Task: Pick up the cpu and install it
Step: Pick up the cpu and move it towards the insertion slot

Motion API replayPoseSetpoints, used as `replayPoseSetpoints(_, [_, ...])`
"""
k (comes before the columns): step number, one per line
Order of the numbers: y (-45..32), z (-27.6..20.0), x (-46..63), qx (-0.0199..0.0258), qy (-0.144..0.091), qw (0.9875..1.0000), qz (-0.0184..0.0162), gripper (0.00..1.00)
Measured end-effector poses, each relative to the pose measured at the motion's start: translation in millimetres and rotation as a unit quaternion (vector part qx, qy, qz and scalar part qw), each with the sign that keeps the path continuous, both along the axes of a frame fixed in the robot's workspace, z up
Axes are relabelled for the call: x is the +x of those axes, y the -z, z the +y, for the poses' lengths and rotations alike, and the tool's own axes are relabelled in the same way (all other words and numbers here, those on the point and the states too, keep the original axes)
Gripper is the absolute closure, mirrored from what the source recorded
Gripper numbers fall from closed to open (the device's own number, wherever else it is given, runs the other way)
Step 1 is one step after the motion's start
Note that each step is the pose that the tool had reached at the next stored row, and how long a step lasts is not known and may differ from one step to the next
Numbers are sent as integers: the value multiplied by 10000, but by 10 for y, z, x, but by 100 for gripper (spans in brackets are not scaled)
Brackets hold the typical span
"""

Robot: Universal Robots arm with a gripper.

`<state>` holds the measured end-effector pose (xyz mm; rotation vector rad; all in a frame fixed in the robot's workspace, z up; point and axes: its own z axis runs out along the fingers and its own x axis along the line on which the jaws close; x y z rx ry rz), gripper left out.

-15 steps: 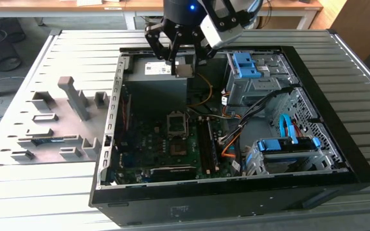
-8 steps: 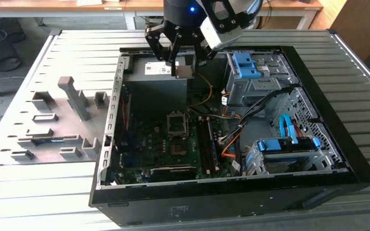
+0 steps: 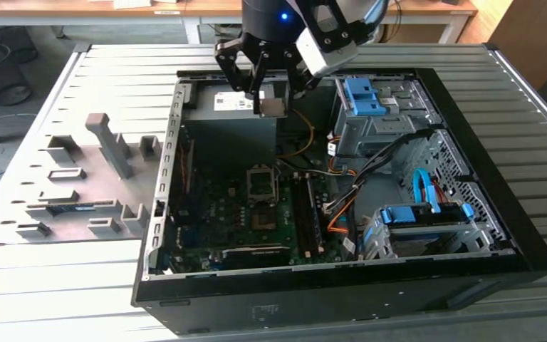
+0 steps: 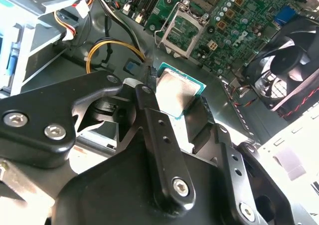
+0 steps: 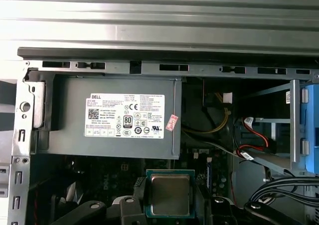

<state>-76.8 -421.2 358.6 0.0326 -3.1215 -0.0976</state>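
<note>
My gripper is shut on the cpu, a thin square chip with a dull silver face, held flat between the two black fingertips. It hangs inside the open computer case, above the grey power supply at the far end. The cpu and the gripper are seen close up in the second wrist view, with the open metal-framed socket on the green motherboard some way beyond them. In the first wrist view the cpu sits just in front of the power supply. The socket lies nearer the case's middle.
The black case lies open on a slatted metal table. Blue drive cages and cable bundles fill the exterior view's right side. A black fan stands beside the socket. A grey fixture tray lies at the exterior view's left.
</note>
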Motion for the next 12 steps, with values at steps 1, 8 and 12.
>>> replayPoseSetpoints(1, [3, 0, 1, 0, 0, 10000, 0, 53])
replayPoseSetpoints(8, [43, -3, 14, -1, 0, 10000, 0, 53])
replayPoseSetpoints(12, [79, -50, 14, -8, 0, 10000, 0, 53])
